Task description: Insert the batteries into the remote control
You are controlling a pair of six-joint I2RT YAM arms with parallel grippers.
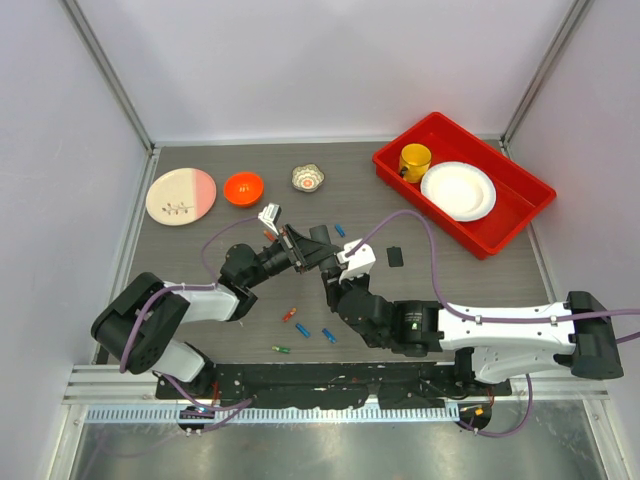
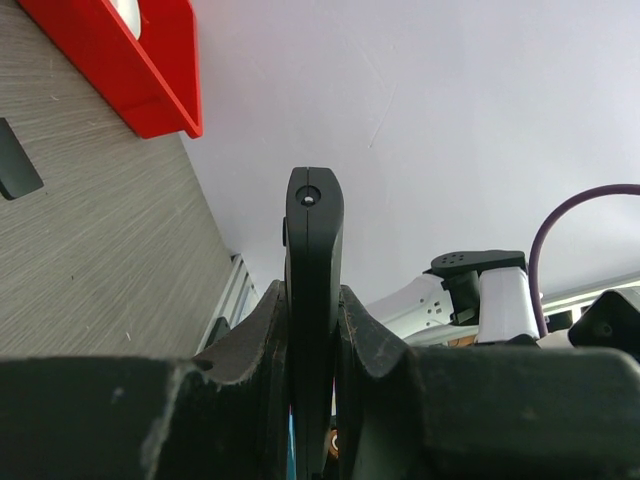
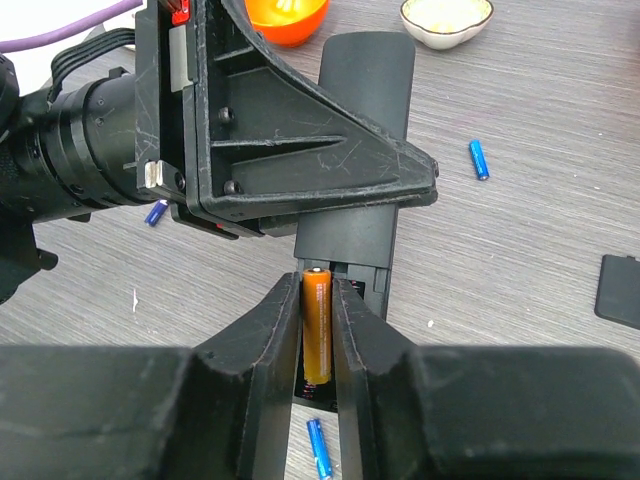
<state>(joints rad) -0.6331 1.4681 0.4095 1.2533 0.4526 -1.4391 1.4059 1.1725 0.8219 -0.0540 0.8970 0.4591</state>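
The left gripper (image 2: 313,295) was pressed shut on the remote (image 3: 365,70), which stood edge-on between both fingers, over the middle of the table (image 1: 200,265). Just nearer the robot's base, the right gripper (image 3: 318,300) met the remote's open recess. Its fingers stood close on either side of an orange battery (image 3: 317,335) lying lengthwise in that recess (whether they pinched it or merely flanked it could not be told).

Table survey, left to right:
- A pink-and-cream plate (image 1: 181,194) lay at the far left, with an orange bowl (image 1: 243,187) just beside it.
- A small patterned bowl (image 1: 308,178) sat further along.
- Loose batteries lay in front of the arms: one green (image 1: 281,349), one orange (image 1: 289,314) and two blue (image 1: 302,331) (image 1: 328,336).
- A third blue battery (image 1: 340,229) lay beyond the grippers.
- A small flat black piece (image 1: 394,256) rested alone, right of centre.
- A red tray (image 1: 520,215) occupied the far right corner, carrying a yellow cup (image 1: 415,158) and a white plate (image 1: 458,190).
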